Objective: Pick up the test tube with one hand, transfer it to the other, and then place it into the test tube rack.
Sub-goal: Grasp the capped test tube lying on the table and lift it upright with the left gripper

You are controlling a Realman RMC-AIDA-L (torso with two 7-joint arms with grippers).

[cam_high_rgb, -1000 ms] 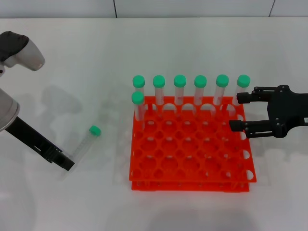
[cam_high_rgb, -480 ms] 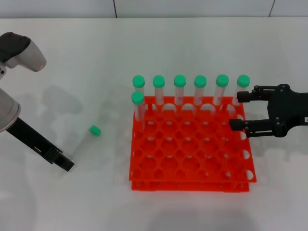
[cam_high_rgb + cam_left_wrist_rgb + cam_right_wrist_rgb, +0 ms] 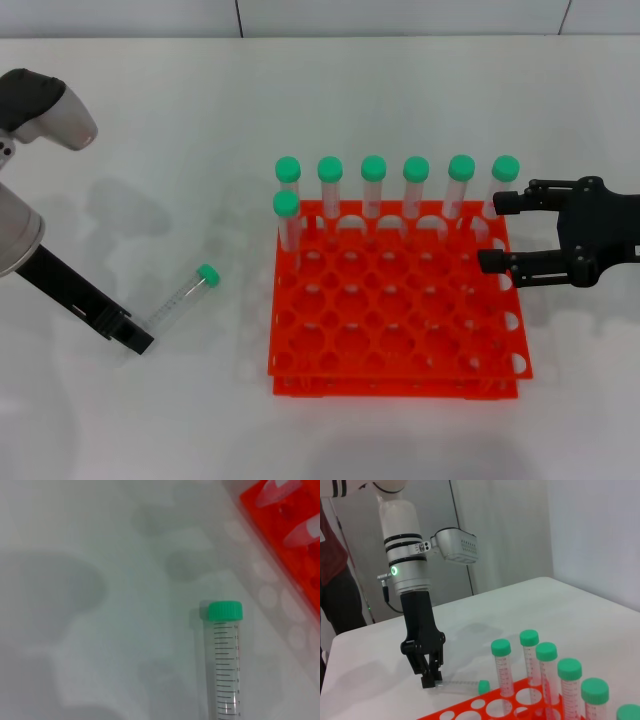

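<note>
The test tube (image 3: 180,298), clear with a green cap, lies slanted at the left of the white table, cap pointing to the red-orange rack (image 3: 395,385). My left gripper (image 3: 138,340) is shut on its bottom end; the right wrist view shows the left gripper (image 3: 431,680) pinching the tube (image 3: 460,684) low over the table. In the left wrist view the tube (image 3: 225,660) fills the lower middle. My right gripper (image 3: 498,231) hangs open over the rack's far right corner, holding nothing.
Several green-capped tubes (image 3: 417,185) stand in the rack's back row, one more (image 3: 287,215) in the second row at its left end. The rack's corner (image 3: 300,545) shows in the left wrist view. A person stands beyond the table (image 3: 340,595).
The tube's capped end has swung slightly toward the rack while the left gripper stays at its bottom end. The right gripper has not moved.
</note>
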